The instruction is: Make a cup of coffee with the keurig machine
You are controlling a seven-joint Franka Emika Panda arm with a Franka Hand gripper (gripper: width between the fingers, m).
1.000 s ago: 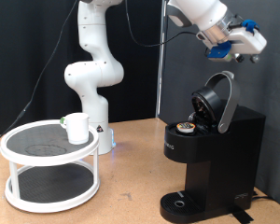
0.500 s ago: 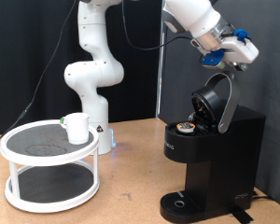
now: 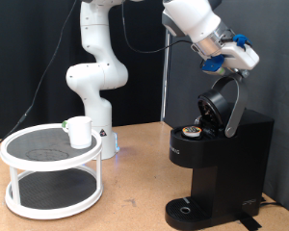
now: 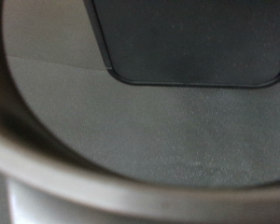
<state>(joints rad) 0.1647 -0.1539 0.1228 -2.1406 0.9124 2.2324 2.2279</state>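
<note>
gripper: blue-tipped gripper (image 3: 243, 56) just above raised lid, grip state unclear
machine: black boxy keurig machine (image 3: 222, 159), lid open, pod seated
cup: small white cup (image 3: 79, 131) on white rack (image 3: 50, 173)
step: probably lid closing; needs downward push

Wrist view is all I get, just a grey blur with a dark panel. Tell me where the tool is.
Observer: The tool hangs above the raised lid of the coffee machine, at the exterior view's upper right.
Operator: Report the lid.
Observer: It is swung up, and a pod sits in the open chamber.
Operator: Find the mug.
Observer: The white mug stands on the top tier of a round white stand at the exterior view's left, apart from the machine.
Operator: Check the drip base.
Observer: Nothing stands on the drip base.
</note>
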